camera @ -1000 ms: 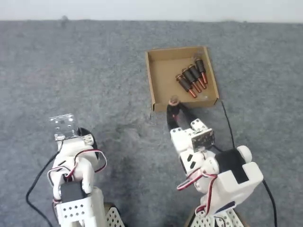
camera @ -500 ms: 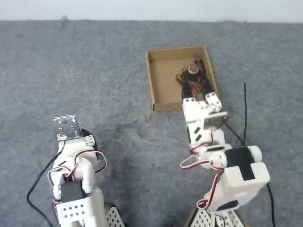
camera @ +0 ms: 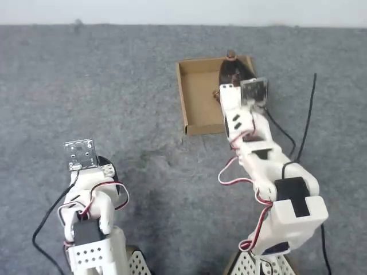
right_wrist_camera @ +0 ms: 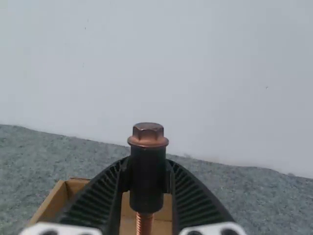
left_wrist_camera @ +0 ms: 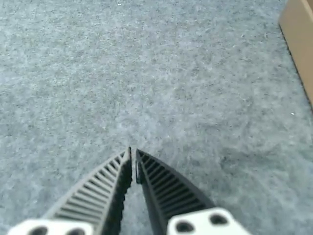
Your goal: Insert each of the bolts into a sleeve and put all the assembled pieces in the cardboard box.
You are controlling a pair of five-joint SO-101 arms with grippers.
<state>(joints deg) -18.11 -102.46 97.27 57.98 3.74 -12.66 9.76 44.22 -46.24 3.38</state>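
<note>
Clamped between the right gripper (right_wrist_camera: 147, 169) jaws: black sleeve (right_wrist_camera: 146, 183), copper bolt (right_wrist_camera: 148, 134) through it, above the cardboard box (camera: 184, 97) at its far side. Box contents hidden from high up. Left gripper (left_wrist_camera: 133, 154) closed on nothing, over grey carpet (left_wrist_camera: 146, 73).

High view looks down; wrist views close (all share cardboard box (camera: 198, 100)).
</note>
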